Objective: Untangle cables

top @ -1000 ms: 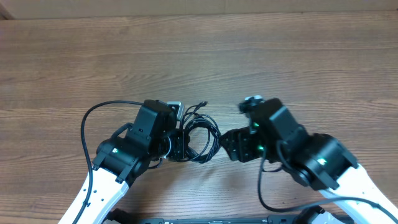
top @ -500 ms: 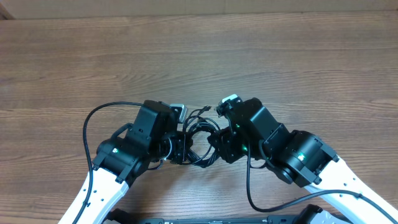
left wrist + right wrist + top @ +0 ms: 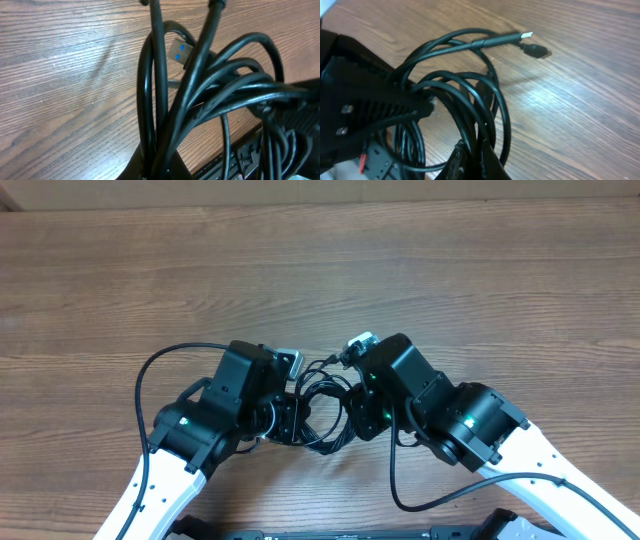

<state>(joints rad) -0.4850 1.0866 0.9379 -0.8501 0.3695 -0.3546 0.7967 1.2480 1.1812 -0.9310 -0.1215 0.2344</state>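
Note:
The cables (image 3: 322,402) form a small coiled black bundle held above the wooden table, between my two grippers. On the bundle's left side, my left gripper (image 3: 290,418) is shut on several strands (image 3: 200,100), which run up from its fingertips (image 3: 160,167). A USB plug with a blue insert (image 3: 179,52) lies behind the loops. My right gripper (image 3: 352,416) is shut on strands of the right side of the coil (image 3: 470,90), pinched between its fingers (image 3: 477,160). A silvery plug tip (image 3: 526,35) and a black plug (image 3: 536,50) stick out past the coil.
Thick black arm wires (image 3: 142,385) (image 3: 420,502) loop out beside the left arm and under the right arm. The table's front edge with a black strip (image 3: 340,533) lies at the near side, between the arms. Bare wood table (image 3: 320,270) stretches beyond the bundle.
My right gripper has moved left onto the bundle and closed from open onto its strands. The left gripper has stayed shut on the cables in the same place.

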